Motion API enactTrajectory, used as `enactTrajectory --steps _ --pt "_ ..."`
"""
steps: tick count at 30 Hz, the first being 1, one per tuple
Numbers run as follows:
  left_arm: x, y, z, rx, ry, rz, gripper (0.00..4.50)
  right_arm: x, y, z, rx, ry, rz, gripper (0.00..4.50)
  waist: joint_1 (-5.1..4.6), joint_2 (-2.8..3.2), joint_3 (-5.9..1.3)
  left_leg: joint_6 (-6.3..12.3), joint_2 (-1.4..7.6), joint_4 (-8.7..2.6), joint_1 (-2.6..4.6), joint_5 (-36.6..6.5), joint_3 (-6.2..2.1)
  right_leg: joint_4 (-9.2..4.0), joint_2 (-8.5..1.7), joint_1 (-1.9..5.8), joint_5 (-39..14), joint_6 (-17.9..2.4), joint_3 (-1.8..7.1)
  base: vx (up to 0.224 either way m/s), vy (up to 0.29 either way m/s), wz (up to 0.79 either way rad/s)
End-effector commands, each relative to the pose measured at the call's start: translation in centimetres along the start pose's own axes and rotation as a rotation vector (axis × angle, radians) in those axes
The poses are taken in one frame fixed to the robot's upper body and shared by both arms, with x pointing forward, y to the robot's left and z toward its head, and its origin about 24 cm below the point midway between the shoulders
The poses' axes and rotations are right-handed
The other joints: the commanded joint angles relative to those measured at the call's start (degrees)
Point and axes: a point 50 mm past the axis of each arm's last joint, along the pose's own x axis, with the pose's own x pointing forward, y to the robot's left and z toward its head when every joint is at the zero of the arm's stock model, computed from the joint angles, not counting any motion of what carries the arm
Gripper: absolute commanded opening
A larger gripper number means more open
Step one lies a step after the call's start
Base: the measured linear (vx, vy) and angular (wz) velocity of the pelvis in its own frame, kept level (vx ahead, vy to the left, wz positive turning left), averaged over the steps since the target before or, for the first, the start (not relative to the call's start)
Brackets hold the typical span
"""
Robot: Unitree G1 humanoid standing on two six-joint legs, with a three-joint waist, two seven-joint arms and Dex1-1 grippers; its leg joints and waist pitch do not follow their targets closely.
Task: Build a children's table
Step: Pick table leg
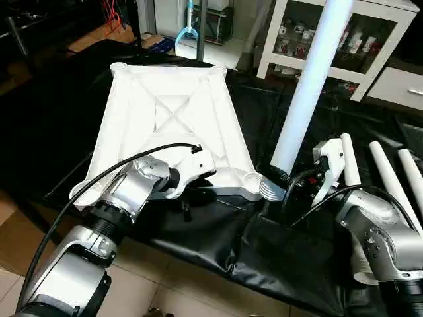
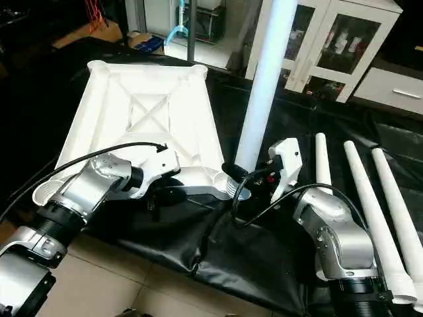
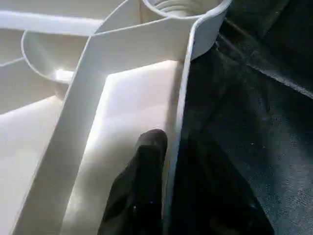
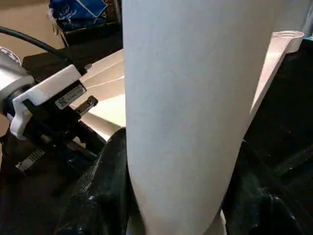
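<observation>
Tabletop upside down on black cover | near rim pinched by left gripper | upright leg at near-right socket, grasped by right gripper | three legs lying right

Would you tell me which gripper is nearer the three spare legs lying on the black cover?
Right. The right gripper holds the upright leg beside the spare legs; the left gripper clamps the tabletop rim, farther away.

Home-like room suggested: white glass-door cabinet stocked with small items, tiled floor, work surface draped in black sheet.
</observation>
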Motion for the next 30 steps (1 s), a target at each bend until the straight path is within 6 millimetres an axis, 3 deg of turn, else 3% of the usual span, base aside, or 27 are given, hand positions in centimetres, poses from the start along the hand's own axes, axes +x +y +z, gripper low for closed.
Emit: enactTrajectory --steps 1,4,6,8,9,10,13,14,15,17,18,20,21,24,27,29,30 --pt "0.1 0.0 -0.8 -0.039 0.053 0.012 0.53 -0.2 -0.3 1.1 -0.018 -0.046 -0.019 1.9 0.2 0.81 -3.82 -0.19 5.46 -5.27 2.66 -10.11 -2.99 -3.04 -3.78 1.38 0.88 -16.8 1.57 0.0 0.0 0.0" --pt "-0.1 -0.1 -1.2 -0.085 0.079 0.061 0.21 -0.1 -0.2 1.1 -0.016 -0.049 -0.018 1.9 0.14 0.91 -3.84 -0.52 5.59 -5.38 2.66 -10.19 -3.06 -2.88 -3.76 1.45 0.87 -16.78 1.54 0.0 0.0 0.0" --pt "-0.3 -0.2 -1.6 -0.132 0.116 0.113 0.17 0.0 -0.2 1.1 -0.015 -0.051 -0.019 1.9 0.01 1.32 -3.81 -0.51 5.54 -5.39 2.54 -9.66 -3.16 -2.84 -3.72 1.48 1.96 -17.0 1.49 0.0 0.0 0.0" --pt "-0.5 -0.3 -1.7 -0.177 0.126 0.143 0.13 0.1 -0.1 1.1 -0.015 -0.052 -0.019 1.9 -0.2 1.22 -3.97 -0.27 5.61 -5.26 2.51 -8.78 -3.08 -2.68 -3.79 1.72 3.52 -17.42 1.51 0.0 0.0 0.0" --pt "-0.7 -0.5 -1.8 -0.209 0.13 0.162 0.05 0.1 -0.1 1.1 -0.014 -0.054 -0.019 1.9 -0.35 0.89 -3.87 0.26 5.5 -5.19 2.37 -8.45 -3.02 -2.8 -3.73 1.7 3.66 -17.65 1.53 0.0 0.0 0.0" --pt "-1.2 -1.1 -2.0 -0.239 0.144 0.179 0.02 0.3 -0.1 1.1 -0.007 -0.059 -0.021 1.9 -0.6 0.54 -3.75 0.7 5.68 -5.25 2.14 -8.97 -3.13 -2.88 -4.03 1.91 2.11 -17.83 1.58 0.0 0.0 0.0" --pt "-1.7 -1.8 -2.3 -0.222 0.166 0.192 0.01 0.5 -0.1 0.9 -0.004 -0.058 -0.023 1.9 -0.88 0.79 -3.65 0.58 5.7 -5.31 2.19 -10.31 -3.29 -3.26 -3.93 1.77 -1.72 -17.03 1.6 0.0 0.0 0.0" --pt "-1.7 -1.9 -2.3 -0.221 0.158 0.189 0.01 0.5 -0.2 0.9 -0.003 -0.058 -0.023 1.9 -1.17 0.86 -3.41 0.38 5.64 -5.52 1.88 -10.77 -3.41 -3.44 -3.76 1.78 -3.14 -16.44 1.56 0.0 0.0 0.0" --pt "-1.6 -2.3 -2.2 -0.22 0.135 0.171 0.01 0.6 -0.3 0.9 0.004 -0.061 -0.025 1.9 -1.19 0.16 -3.39 0.27 5.55 -5.51 2.09 -11.61 -3.21 -3.7 -3.56 1.54 -4.56 -16.12 1.53 0.0 0.0 0.0" --pt "-1.5 -2.7 -2.0 -0.187 0.112 0.144 0.01 0.8 -0.5 0.9 0.014 -0.067 -0.032 1.9 -1.02 0.53 -3.21 -0.89 5.54 -5.57 2.46 -13.9 -3.26 -4.07 -3.61 1.04 -9.05 -15.18 1.64 0.0 0.0 0.0" --pt "-1.4 -3.3 -1.9 -0.168 0.091 0.103 0.01 0.9 -0.7 0.9 0.035 -0.077 -0.033 1.9 -1.1 -0.01 -3.19 -1.38 5.57 -5.7 2.5 -14.85 -3.27 -4.21 -3.49 0.88 -10.33 -14.51 1.64 0.0 0.0 0.0" --pt "-1.2 -4.3 -1.4 -0.098 0.028 0.025 0.01 1.3 -1.2 0.9 0.089 -0.099 -0.035 1.9 -1.09 0.36 -3.22 -1.67 5.55 -5.8 2.36 -15.13 -3.48 -4.15 -3.65 0.91 -10.78 -14.13 1.67 0.0 0.0 0.0" --pt "-1.2 -4.7 -1.2 -0.093 0.011 -0.001 0.01 1.4 -1.4 0.9 0.112 -0.106 -0.036 1.9 -1.03 0.16 -3.28 -1.94 5.6 -5.82 2.51 -15.0 -3.38 -4.03 -3.54 0.73 -10.65 -13.85 1.6 0.0 0.0 0.0" --pt "-1.1 -5.1 -0.9 -0.055 -0.011 -0.025 0.01 1.8 -1.7 0.7 0.165 -0.115 -0.013 1.9 -0.34 0.43 -3.38 -2.12 5.41 -5.73 2.97 -12.92 -2.93 -3.74 -3.16 0.45 -7.44 -13.74 1.59 0.0 0.0 0.0" --pt "-1.0 -5.3 -0.7 -0.032 -0.028 -0.039 0.01 2.1 -1.9 0.6 0.174 -0.111 -0.01 1.9 0.41 0.26 -3.53 -1.24 5.3 -5.46 2.81 -8.67 -2.65 -3.31 -3.28 0.69 -3.33 -13.95 1.59 0.0 0.0 0.0" --pt "-0.9 -5.4 -0.5 -0.012 -0.024 -0.034 0.01 2.5 -2.0 0.3 0.19 -0.099 0.004 1.9 0.7 -0.21 -3.56 -0.8 5.31 -5.41 2.75 -7.9 -2.55 -3.3 -3.35 0.83 -3.29 -13.92 1.56 0.0 0.0 0.0" --pt "-0.9 -5.4 -0.5 -0.012 -0.024 -0.034 0.01 2.5 -2.0 0.3 0.19 -0.099 0.004 1.9 0.84 -0.08 -3.55 -0.73 5.32 -5.38 2.75 -8.02 -2.58 -3.25 -3.45 0.84 -3.69 -13.96 1.57 0.0 0.0 0.0"
